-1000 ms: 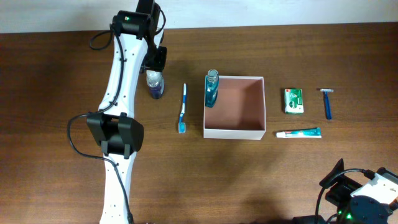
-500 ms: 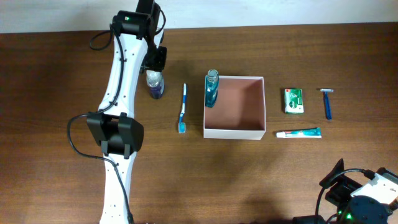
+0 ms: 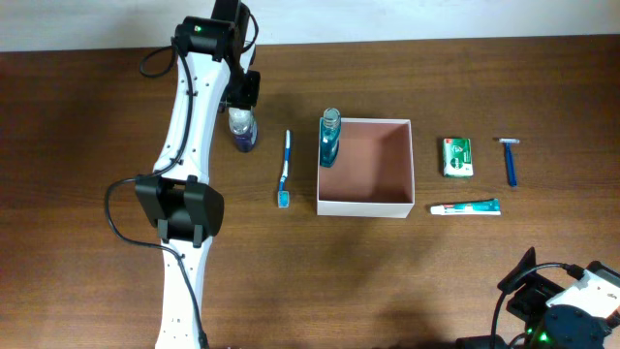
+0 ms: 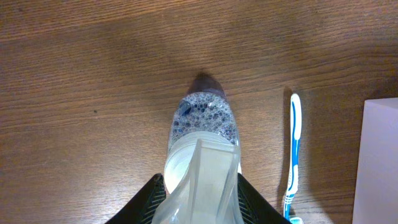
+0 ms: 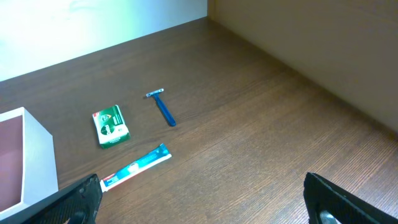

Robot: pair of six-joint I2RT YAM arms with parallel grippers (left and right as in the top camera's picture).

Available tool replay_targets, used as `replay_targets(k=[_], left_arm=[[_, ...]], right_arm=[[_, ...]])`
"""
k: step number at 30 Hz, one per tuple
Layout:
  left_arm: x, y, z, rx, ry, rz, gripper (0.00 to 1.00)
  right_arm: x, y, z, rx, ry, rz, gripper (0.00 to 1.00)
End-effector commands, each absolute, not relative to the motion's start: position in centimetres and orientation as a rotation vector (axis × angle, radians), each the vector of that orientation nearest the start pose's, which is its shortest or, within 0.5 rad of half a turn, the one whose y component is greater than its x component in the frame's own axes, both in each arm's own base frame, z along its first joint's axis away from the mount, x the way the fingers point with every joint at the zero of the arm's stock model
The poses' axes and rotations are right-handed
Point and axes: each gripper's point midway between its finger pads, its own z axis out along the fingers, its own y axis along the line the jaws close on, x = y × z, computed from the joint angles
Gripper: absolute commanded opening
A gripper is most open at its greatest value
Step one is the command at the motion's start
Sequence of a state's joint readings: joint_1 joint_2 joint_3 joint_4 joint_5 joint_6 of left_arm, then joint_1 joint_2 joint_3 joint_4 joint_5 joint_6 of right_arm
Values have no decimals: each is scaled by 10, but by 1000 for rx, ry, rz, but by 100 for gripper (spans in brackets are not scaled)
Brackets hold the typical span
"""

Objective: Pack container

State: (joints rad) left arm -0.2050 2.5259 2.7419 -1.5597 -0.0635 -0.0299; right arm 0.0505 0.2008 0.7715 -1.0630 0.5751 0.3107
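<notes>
The container [image 3: 365, 206] sits open near the middle of the desk [image 3: 436, 281], its white walls square to us and most of its pinkish-brown floor bare. In its far left corner a blue bottle [image 3: 330, 139] stands upright against the walls. Just left of the container, apart from it, a toothbrush [image 3: 285, 170] lies along the desk with its head toward the near edge.

Further left is a small bottle [image 3: 241, 129] of foamy liquid. The left tool [image 4: 202, 186] is over it, and in the left wrist view its dark fingers [image 4: 146, 202] sit close against both sides of the bottle. We see no gap there, but we cannot tell whether they are pressing on it.

To the right of the container, a green packet [image 3: 457, 157] lies near its far right corner. A toothpaste tube [image 3: 466, 206] lies crosswise near its front right corner. A blue razor [image 3: 510, 160] lies to the right of the packet, handle toward us.

The right tool [image 5: 200, 180] hangs well apart from all this at the near right of the desk. Its fingers [image 5: 81, 199] are spread wide with nothing between them.
</notes>
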Motion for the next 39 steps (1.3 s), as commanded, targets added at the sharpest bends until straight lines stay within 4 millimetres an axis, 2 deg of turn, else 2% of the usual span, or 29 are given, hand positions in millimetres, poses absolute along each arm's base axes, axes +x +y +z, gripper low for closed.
replay_targets(k=[1,6,9,14,21,25,28,37,39], left_arm=[[510,-88,189,209,2782,48,33],[509,-88,195,207,2768,46,33],[509,-88,209,203,2735,40,33],[509,-88,247,190,2634,22,33],[501,-94,320,142,2440,-34,33],[492,-112,360,175,2320,-73,33],[486,-130,380,209,2255,-104,33],[465,-213,402,380,2147,-221,33],[462,-226,407,397,2120,-228,33]], right_arm=[[131,-86,252,601,1883,-345,99],[131,-86,252,601,1883,-345,99],[131,-86,252,601,1883,-345,99],[131,-86,252,601,1883,-345,99],[131,-86,252,601,1883,-345,99],[131,-86,252,601,1883,-345,99],[131,-86,252,601,1882,-344,99],[131,-86,252,601,1883,-345,99],[131,-86,252,601,1883,-345,99]])
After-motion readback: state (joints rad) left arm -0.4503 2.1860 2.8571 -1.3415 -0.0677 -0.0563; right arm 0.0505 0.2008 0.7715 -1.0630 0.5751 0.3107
